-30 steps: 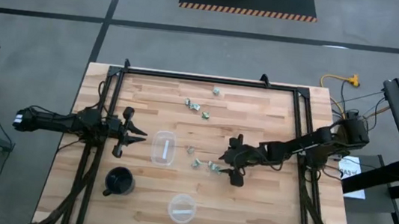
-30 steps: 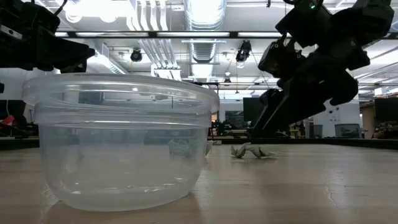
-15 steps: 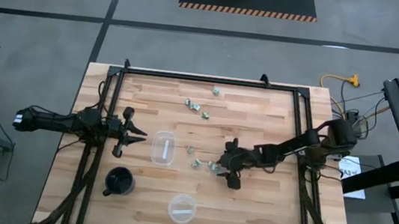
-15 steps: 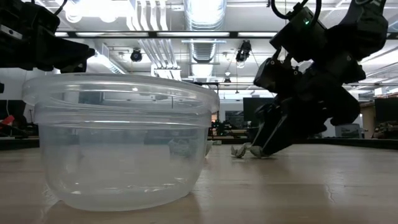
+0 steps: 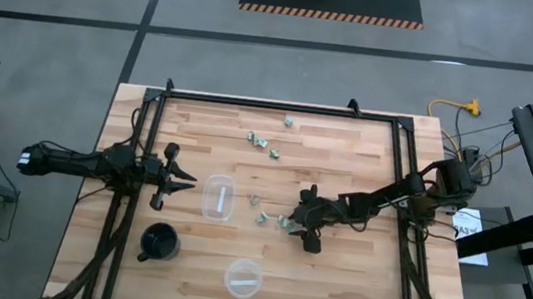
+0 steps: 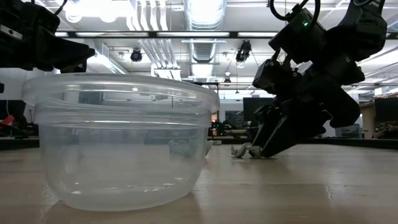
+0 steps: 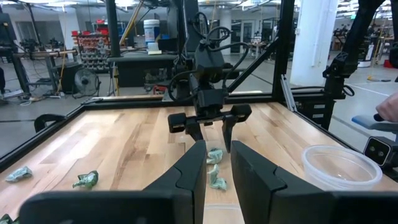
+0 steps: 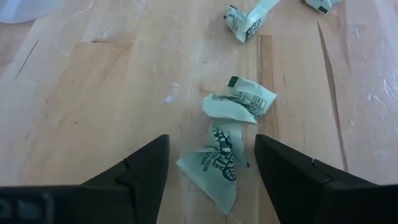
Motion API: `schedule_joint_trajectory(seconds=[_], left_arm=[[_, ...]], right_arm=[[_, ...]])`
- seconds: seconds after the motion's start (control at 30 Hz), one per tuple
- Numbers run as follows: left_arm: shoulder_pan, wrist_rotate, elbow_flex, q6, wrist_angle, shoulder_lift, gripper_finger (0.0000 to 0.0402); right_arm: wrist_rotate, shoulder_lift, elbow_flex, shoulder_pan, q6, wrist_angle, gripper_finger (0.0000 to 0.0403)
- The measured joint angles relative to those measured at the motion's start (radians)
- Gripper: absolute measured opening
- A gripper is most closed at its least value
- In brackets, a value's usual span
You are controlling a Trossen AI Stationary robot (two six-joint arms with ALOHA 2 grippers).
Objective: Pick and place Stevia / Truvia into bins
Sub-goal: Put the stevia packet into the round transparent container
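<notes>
At centre frame of the high view, the right gripper (image 5: 295, 227) has come down onto the wooden table (image 5: 332, 278), its fingers spread and straddling two crumpled green-and-white packets (image 8: 227, 140) without yet pinching them; a second ago it hung a little farther right and higher, and over the last half second it has barely shifted; in the low view its dark fingers (image 6: 266, 144) now reach the tabletop beside the packets, where earlier they hovered clear of it. A further packet (image 5: 261, 218) lies just left of the gripper, another (image 5: 254, 200) slightly above it, and three more (image 5: 264, 145) sit toward the upper middle of the table, all unmoved. The squarish bin (image 5: 219, 197) stands left of centre, the round bin (image 5: 243, 278) at lower centre, each showing a pale strip but holding no packet; a black mug (image 5: 159, 243) sits lower left. The left gripper (image 5: 185, 182) waits unchanged at the left of the squarish bin, fingers nearly together and holding nothing.
</notes>
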Motion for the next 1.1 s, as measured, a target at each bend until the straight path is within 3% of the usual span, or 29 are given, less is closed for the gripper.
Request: schedule_joint_trajectory(seconds=[0.2, 0.53, 0.87, 1.1], left_arm=[[0.0, 0.0, 0.0, 0.0, 0.0, 0.0, 0.0057], [0.0, 0.0, 0.0, 0.0, 0.0, 0.0, 0.0057], [0.0, 0.0, 0.0, 0.0, 0.0, 0.0, 0.0057], [0.0, 0.0, 0.0, 0.0, 0.0, 0.0, 0.0057]], right_arm=[[0.004, 0.0, 0.0, -0.001, 0.0, -0.003, 0.0182], [0.002, 0.0, -0.001, -0.001, -0.008, -0.006, 0.0021], [0.002, 0.0, -0.001, -0.001, -0.028, -0.012, 0.0015], [0.103, -0.003, 0.0, 0.0, -0.03, -0.043, 0.0014]])
